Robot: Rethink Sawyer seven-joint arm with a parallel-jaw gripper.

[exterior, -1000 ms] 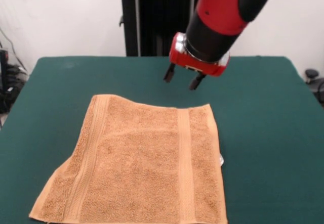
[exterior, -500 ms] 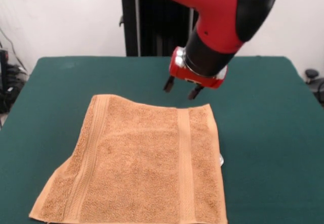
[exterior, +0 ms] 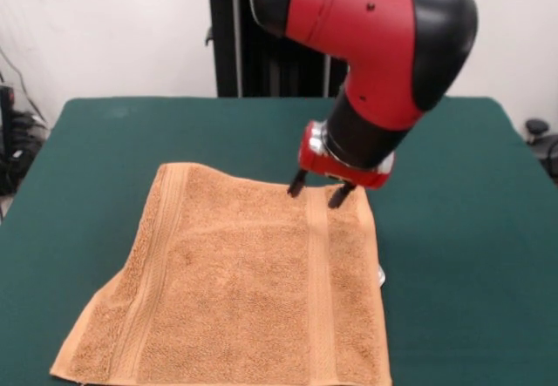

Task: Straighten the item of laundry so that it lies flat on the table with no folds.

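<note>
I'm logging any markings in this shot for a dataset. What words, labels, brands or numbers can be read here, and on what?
None can be read.
The towel, the table and the arm above the gripper show no legible text.
A small pale bit at the towel's edge is too small to tell.

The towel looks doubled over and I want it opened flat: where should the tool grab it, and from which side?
Judging by the stacked edges, take the towel at its far corner, from above, where the open tool hovers.
</note>
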